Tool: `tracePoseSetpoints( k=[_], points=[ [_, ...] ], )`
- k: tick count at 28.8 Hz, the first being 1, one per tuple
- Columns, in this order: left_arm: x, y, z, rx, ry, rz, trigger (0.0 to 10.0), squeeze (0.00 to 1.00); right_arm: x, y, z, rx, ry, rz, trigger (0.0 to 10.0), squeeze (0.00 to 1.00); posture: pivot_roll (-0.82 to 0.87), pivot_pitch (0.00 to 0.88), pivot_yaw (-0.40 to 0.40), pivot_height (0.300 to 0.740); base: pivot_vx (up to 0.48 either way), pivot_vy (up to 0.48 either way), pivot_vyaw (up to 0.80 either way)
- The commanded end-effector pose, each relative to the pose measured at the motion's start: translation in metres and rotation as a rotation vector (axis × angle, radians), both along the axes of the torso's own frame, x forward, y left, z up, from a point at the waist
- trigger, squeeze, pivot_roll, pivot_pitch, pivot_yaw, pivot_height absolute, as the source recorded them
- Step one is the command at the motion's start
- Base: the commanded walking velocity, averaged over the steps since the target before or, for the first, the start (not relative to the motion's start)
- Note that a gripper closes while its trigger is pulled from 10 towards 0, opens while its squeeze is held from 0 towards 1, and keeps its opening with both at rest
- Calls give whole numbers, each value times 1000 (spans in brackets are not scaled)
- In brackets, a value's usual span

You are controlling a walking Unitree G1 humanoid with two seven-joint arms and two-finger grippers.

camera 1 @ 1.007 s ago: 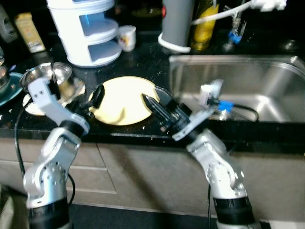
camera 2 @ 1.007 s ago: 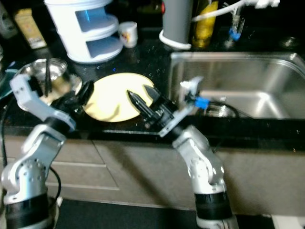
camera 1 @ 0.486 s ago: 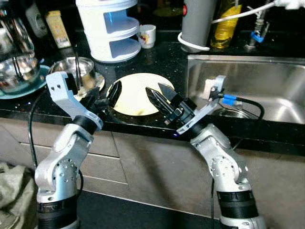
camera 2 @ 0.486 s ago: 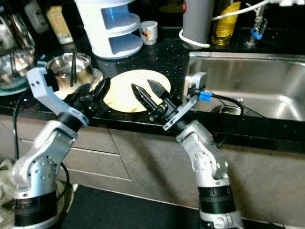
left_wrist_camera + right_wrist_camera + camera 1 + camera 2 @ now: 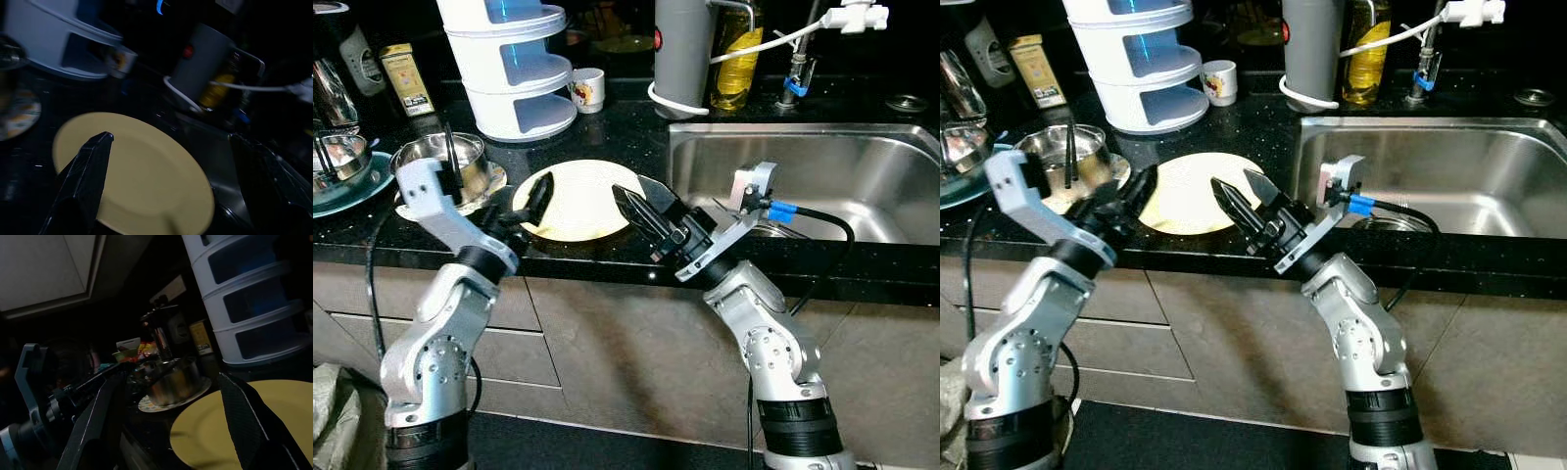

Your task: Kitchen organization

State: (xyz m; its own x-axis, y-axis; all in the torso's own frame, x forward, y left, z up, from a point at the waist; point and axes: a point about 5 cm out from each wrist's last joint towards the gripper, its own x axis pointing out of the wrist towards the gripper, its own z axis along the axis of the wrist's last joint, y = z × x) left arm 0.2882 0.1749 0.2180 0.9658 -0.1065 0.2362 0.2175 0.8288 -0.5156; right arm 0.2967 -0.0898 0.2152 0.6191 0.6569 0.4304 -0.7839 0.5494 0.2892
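Going left to right, with the yellow plate (image 5: pixel 578 199) as the landmark. Far to its left there's a teal plate (image 5: pixel 354 186) with a steel bowl (image 5: pixel 435 157) on it, then another steel bowl with something dark standing in it, sitting on a patterned little plate just left of the yellow one. Behind sits a white tiered organizer (image 5: pixel 509 69) and a small mug (image 5: pixel 588 89).

The left gripper (image 5: pixel 530 204) hovers at the plate's left rim, fingers spread, holding nothing. The plate lies flat on the black counter (image 5: pixel 617 132) near the front edge. It's round, so there's no real long axis or pointing direction, it just faces up. The right gripper (image 5: pixel 1246 204) is at its right rim, also wide open and empty.

Further right: a grey cylinder (image 5: pixel 683 49), a yellow bottle (image 5: pixel 736 59), then the steel sink (image 5: pixel 862 166).

My guess is it's lining up to pick up the plate. Next it'd need a finger slid under the rim, which is tricky with a flat plate.
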Motion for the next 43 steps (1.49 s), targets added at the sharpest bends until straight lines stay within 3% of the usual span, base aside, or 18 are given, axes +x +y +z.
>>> tracePoseSetpoints(
  k=[1,5,7,9,10,17,21,25,27,36,43],
  points=[
    [1,11,-11,-49,48,59,10000,0,0,3,-3,-21,10,6,10000,0,68,0,29,740,0,0,0],
    [4,23,-22,-163,102,117,10000,0,1,4,-5,-45,14,2,10000,0,69,0,27,740,0,0,0],
    [7,27,-33,-272,164,153,10000,0,3,4,-7,-83,16,-9,10000,0,65,0,28,740,0,0,0],
    [7,27,-33,-272,164,153,10000,0,3,4,-7,-83,16,-9,10000,0,65,0,28,740,0,0,0],
    [9,27,-39,-324,199,155,10000,0,4,4,-9,-113,19,-15,10000,0,63,0,27,740,0,0,0],
    [15,28,-37,-340,213,145,10000,0,4,4,-11,-141,21,-30,10000,0,54,0,32,740,0,0,0],
    [24,32,-30,-440,236,112,10000,0,5,4,-12,-165,16,-38,10000,0,53,0,36,740,0,0,0],
    [24,30,-35,-480,306,101,10000,0,5,4,-12,-175,12,-43,10000,0,54,0,34,740,0,0,0],
    [24,31,-41,-547,342,109,10000,0,6,4,-12,-179,10,-47,10000,0,56,0,34,740,0,0,0],
    [21,33,-54,-549,454,131,10000,0,6,4,-12,-185,10,-47,10000,0,59,0,33,740,0,0,0],
    [30,20,-48,-561,508,-42,10000,0,6,4,-10,-196,2,-57,10000,0,49,0,37,740,0,0,0]
  ],
)
